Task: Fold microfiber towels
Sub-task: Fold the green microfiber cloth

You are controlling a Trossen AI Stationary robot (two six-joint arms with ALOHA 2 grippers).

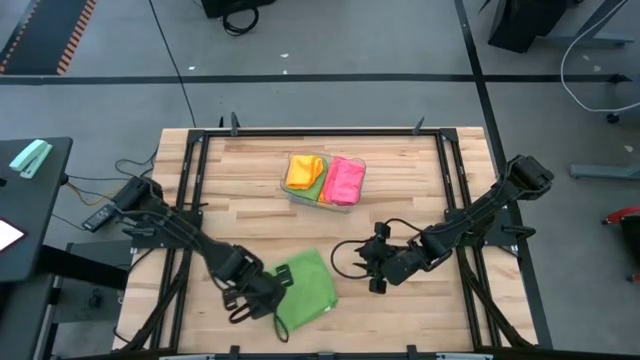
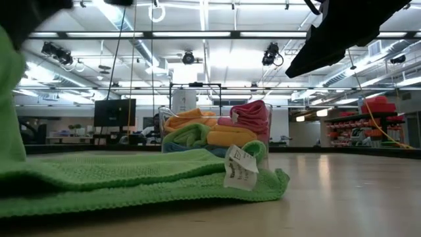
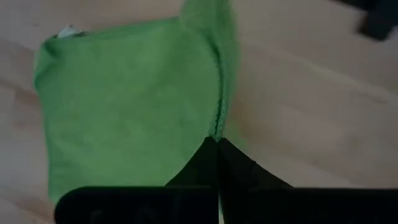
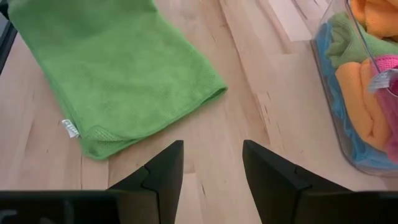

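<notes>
I see the green towel [image 1: 306, 287] lying folded on the wooden table [image 1: 400, 310], toward the near edge and left of centre. Its white tag [image 2: 240, 168] sticks up at one corner in the low view.

Left gripper [image 1: 268, 297] — at the towel's left edge, fingers pressed together on the cloth. From the left wrist camera the two dark fingers [image 3: 233, 168] meet in a point right on the towel's hem, so I read this as a pinch on that edge. The edge rises well above the rest of the cloth there.

Right gripper [image 1: 378, 262] — over bare wood to the right of the towel, near it but not touching. Its fingers [image 4: 165, 165] stand spread with nothing between them; the towel's corner lies just ahead of them.

Clear tray [image 1: 296, 192] — farther back on the table, near the middle, well apart from both grippers. It holds more towels: an orange one [image 1: 303, 169], a pink one [image 1: 344, 180], and some green between them; the right wrist camera also shows blue low against the tray wall.
</notes>
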